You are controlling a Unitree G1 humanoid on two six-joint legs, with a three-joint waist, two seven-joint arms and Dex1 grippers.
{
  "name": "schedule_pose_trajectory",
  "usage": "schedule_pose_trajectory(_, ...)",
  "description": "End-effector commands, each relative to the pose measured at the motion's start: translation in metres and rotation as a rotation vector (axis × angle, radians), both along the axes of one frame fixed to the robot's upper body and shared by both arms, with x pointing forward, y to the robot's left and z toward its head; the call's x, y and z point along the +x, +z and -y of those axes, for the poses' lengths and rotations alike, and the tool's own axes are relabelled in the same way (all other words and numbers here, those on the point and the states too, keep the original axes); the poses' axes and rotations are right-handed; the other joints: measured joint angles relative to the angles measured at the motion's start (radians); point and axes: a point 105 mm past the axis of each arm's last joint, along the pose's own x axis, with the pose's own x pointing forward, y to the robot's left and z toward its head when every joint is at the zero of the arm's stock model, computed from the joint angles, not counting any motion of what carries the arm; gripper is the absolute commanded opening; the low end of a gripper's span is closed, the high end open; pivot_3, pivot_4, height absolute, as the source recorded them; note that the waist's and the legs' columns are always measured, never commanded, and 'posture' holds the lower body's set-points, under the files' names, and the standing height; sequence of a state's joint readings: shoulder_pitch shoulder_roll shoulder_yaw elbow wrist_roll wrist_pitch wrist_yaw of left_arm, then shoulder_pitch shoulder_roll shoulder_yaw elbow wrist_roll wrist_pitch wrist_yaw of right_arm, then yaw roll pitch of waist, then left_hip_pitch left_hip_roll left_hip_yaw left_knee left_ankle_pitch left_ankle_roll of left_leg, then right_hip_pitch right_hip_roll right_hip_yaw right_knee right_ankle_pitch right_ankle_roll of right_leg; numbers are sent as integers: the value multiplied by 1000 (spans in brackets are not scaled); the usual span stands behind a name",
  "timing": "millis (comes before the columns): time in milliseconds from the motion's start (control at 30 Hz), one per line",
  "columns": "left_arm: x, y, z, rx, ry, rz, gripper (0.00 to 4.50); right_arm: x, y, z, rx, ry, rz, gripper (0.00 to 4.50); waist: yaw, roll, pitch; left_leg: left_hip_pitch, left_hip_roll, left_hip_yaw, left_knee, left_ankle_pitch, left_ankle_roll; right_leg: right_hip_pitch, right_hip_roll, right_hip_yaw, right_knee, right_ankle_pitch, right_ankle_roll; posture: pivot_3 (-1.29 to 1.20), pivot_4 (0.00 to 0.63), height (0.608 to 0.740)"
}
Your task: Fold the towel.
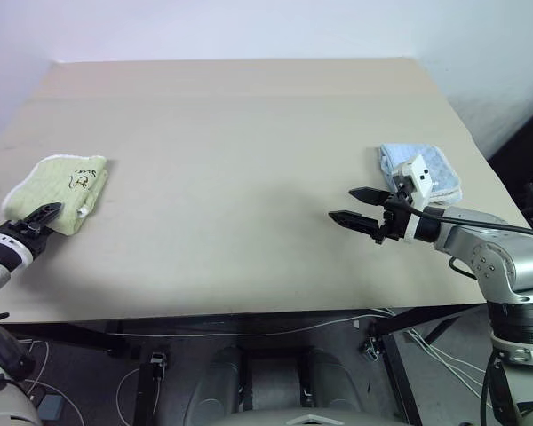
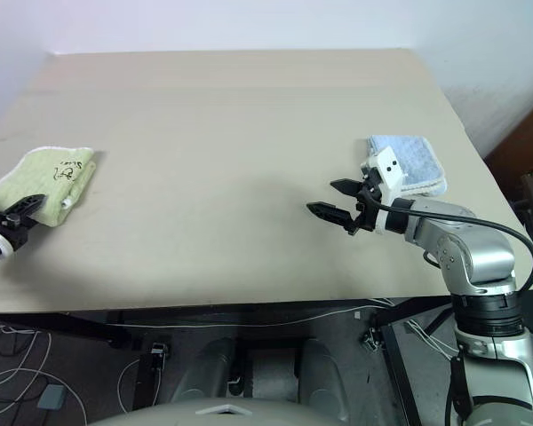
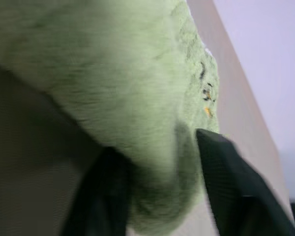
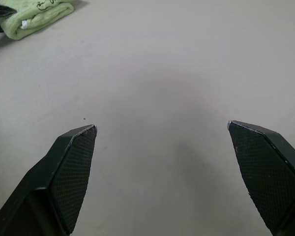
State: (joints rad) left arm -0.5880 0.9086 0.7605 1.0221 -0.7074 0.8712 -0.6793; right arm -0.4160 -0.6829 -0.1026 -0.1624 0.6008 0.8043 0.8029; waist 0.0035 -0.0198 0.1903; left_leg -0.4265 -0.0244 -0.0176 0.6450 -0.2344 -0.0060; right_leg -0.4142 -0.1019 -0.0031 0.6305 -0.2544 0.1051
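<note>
The towel [image 1: 60, 189] is light yellow-green and fluffy; it lies folded in a small bundle on the big tan table [image 1: 240, 177], close to the table's left edge; a dark stitched mark shows on its top, and a bit of white shows at its near corner.

The left gripper [image 1: 41, 215] is right at the near end of the towel; its black fingers [image 3: 231, 187] stand a little apart, one on each side of the towel's soft fold; the cloth sits between them, but I cannot tell if they are squeezing it or just next to it.

A smaller pale blue towel [image 1: 422, 170] lies folded far from the towel, over by the table's right edge.

The right gripper [image 1: 360, 205] is also far from the towel, on the right half of the table and just in front of the pale blue towel; it floats above the bare table top and points toward the towel's side; its two black fingers [image 4: 71, 172] are spread wide with nothing between them; the towel shows far off beyond the fingertips in the right wrist view.
</note>
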Motion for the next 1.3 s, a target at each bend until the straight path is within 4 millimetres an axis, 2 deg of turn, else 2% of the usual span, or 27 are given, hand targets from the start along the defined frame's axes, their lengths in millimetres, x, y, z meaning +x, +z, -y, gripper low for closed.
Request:
schedule_pose_trajectory(33,-2,20,7,30,-67,73,3470,-3,11,-2,1,16,52,4500,-2,0,0,0,0,0,0,0,0,0,0,0,0,0,0,0,150,740)
schedule_pose_trajectory(100,-4,21,21,119,-147,76,4171,-5,12,-1,12,21,59,4500,-8,0,0,0,0,0,-1,0,0,0,0,0,-1,0,0,0,150,740)
schedule_pose_trajectory(133,-4,19,36,171,-211,69,4467,-8,13,-1,21,34,64,4500,-11,0,0,-1,0,0,-2,0,0,-1,0,0,-1,0,0,0,150,740)
schedule_pose_trajectory(167,-5,17,46,203,-253,64,4467,-10,14,-2,28,44,67,4500,-11,0,0,-1,0,0,-3,0,0,-1,-1,1,-2,0,0,0,150,740)
schedule_pose_trajectory(267,-11,22,94,311,-442,124,4467,-10,11,-1,33,49,69,4500,-15,0,0,-1,-1,1,-3,0,0,-1,-2,1,-2,0,0,0,150,740)
schedule_pose_trajectory(433,-30,26,136,456,-692,134,4467,-11,10,-8,30,83,64,4500,-23,1,0,-1,0,1,-4,0,0,-2,-1,2,-1,-1,-3,0,150,740)
schedule_pose_trajectory(500,-29,31,133,458,-678,129,4467,-9,8,-9,25,88,67,4500,-20,3,-1,-1,0,2,-6,0,0,-4,-1,3,-1,-2,-3,0,150,740)
schedule_pose_trajectory(667,-30,28,100,449,-579,41,4467,-11,6,-17,6,126,66,4500,-19,3,-1,-1,0,4,-7,2,2,-6,0,4,-1,-2,-3,0,150,740)
schedule_pose_trajectory(833,-49,20,97,442,-593,2,4467,-11,-1,-24,-41,176,65,4500,-20,3,-1,-1,0,7,-9,2,2,-8,-1,7,-2,-1,-2,0,150,740)
schedule_pose_trajectory(967,-57,11,89,344,-502,-37,4467,-7,-4,-27,-60,189,70,4500,-17,3,-1,-1,0,8,-10,2,2,-9,-1,7,-1,-2,-3,0,150,740)
schedule_pose_trajectory(1100,-66,6,102,235,-481,-40,4467,-5,-13,-28,-108,214,69,4500,-16,2,-1,-1,0,8,-10,2,2,-9,-1,7,-2,0,-1,0,150,740)
schedule_pose_trajectory(1300,-64,7,113,45,-362,30,4467,0,-14,-34,-125,250,92,4500,-15,2,-1,-1,0,8,-8,2,2,-9,0,7,0,0,0,0,150,740)
